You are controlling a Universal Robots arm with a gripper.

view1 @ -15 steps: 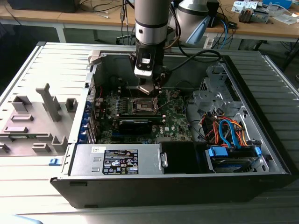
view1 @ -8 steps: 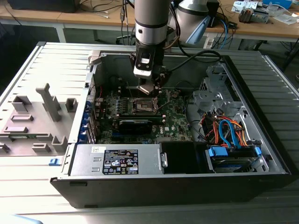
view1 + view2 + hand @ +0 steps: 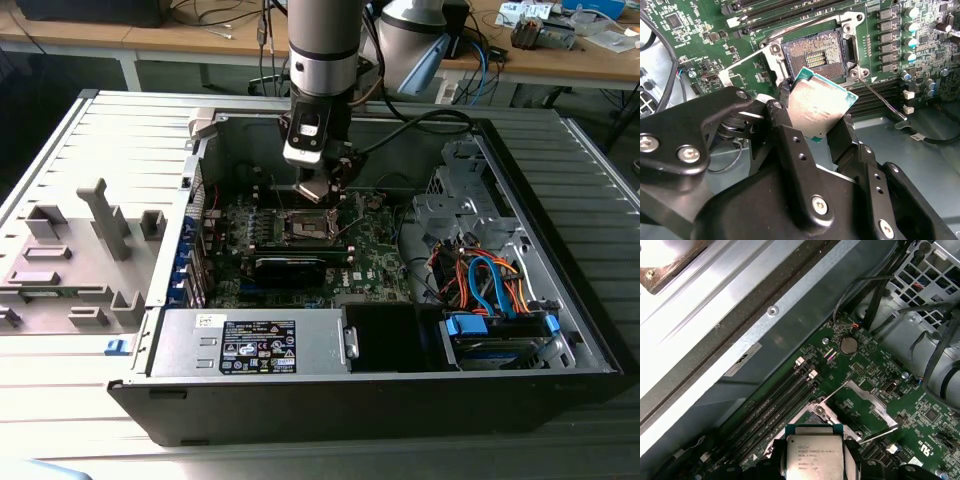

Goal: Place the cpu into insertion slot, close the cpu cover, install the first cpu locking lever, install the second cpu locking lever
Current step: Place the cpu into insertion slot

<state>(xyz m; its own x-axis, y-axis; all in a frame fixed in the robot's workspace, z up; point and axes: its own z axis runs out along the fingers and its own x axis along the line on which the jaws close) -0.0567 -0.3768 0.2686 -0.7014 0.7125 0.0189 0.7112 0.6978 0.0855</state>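
Second wrist view: the gripper (image 3: 815, 125) clamps the cpu (image 3: 817, 107) by opposite edges, tilted, just beside the insertion slot (image 3: 815, 52). This is presumably to line it up over the slot's bare contacts. The fingers (image 3: 790, 142) hide the chip's near edge. Its underside, and whether it touches the slot's rim, cannot be made out.

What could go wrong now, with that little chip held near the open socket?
The gripper holds the cpu tilted, by its edges, close to the open insertion slot. Lowered tilted, it might sit crooked and perhaps bend the slot's fine contacts. The hold on thin edges looks slim, so it could slip. The locking lever close by might get bumped.
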